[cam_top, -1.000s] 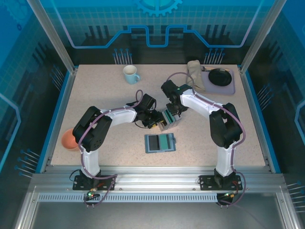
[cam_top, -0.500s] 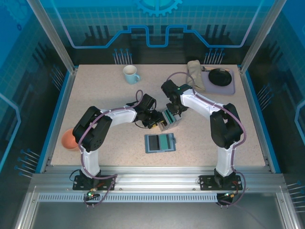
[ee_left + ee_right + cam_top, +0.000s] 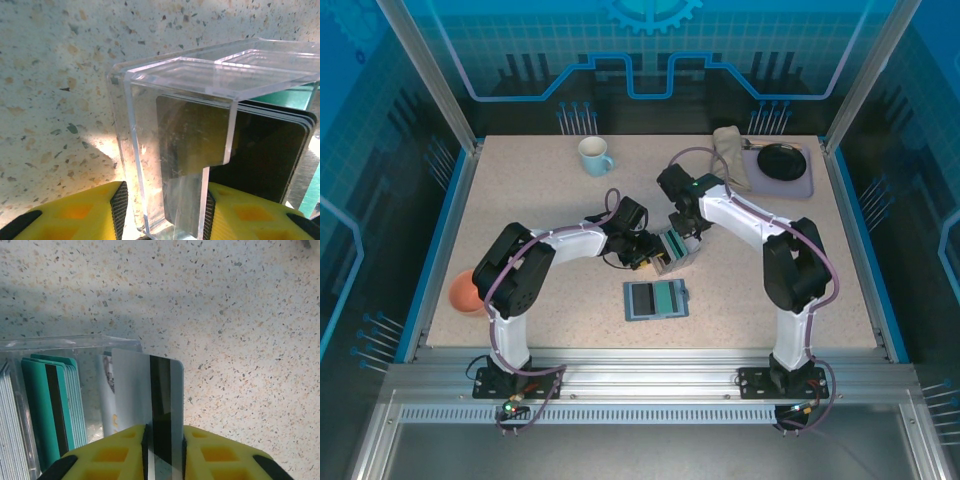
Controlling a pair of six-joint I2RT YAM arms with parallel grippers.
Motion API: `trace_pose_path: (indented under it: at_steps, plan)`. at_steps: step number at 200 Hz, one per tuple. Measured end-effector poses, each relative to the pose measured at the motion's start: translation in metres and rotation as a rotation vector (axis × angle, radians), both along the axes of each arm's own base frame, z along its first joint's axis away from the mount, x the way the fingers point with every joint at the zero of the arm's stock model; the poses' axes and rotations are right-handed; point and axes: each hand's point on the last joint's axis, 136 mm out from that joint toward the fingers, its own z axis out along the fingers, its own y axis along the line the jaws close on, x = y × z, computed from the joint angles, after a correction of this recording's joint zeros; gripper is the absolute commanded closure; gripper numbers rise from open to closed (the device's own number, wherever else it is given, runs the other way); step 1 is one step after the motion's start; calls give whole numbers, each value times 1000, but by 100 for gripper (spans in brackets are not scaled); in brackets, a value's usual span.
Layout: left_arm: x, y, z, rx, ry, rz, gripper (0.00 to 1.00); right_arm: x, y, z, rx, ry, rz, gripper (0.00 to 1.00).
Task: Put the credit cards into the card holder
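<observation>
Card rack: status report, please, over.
Left claw clamps clear card rack. Right claw straddles grey striped card at rack. Blue wallet lies open, unobstructed.

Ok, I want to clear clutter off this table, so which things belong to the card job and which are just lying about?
Job: credit cards in the clear rack, gripped by the left claw; pale card between the right claw's open fingers; card holder, lying open.
Lying about: mug, cloth, purple tray, black bowl, orange bowl.
</observation>
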Motion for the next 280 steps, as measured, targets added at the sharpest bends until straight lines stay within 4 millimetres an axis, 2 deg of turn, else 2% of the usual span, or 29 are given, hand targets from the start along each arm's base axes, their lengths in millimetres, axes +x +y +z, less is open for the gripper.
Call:
trace_pose_path:
  at_steps: [55, 97, 111, 122, 155, 161, 171, 191, 216, 258, 280]
  plan:
    - [0, 0, 0, 0, 0, -1, 56, -2, 1, 4, 1, -1, 5, 81]
    - [0, 0, 0, 0, 0, -1, 56, -7, 2, 26, 42, -31, 7, 81]
    - [0, 0, 0, 1, 0, -2, 56, -8, 2, 32, 57, -40, 7, 85]
    - [0, 0, 0, 1, 0, -2, 56, -9, 3, 34, 65, -41, 6, 91]
    - [0, 0, 0, 2, 1, -2, 55, -14, 11, 37, 128, -24, 4, 93]
    - [-1, 0, 0, 2, 1, -2, 55, -16, 13, 38, 144, -23, 7, 91]
    - [-1, 0, 0, 2, 1, -3, 55, -18, 14, 41, 163, -25, 3, 81]
    - [-1, 0, 0, 3, 1, -4, 55, -18, 12, 45, 167, -36, -8, 71]
    - [-1, 0, -1, 4, -3, -10, 55, -16, 9, 36, 142, -22, -13, 58]
    - [-2, 0, -1, 0, -5, -18, 55, -12, 3, -2, 79, 54, -29, 55]
    - [-2, 0, -1, 0, -5, -19, 55, -11, -1, -15, 46, 74, -37, 55]
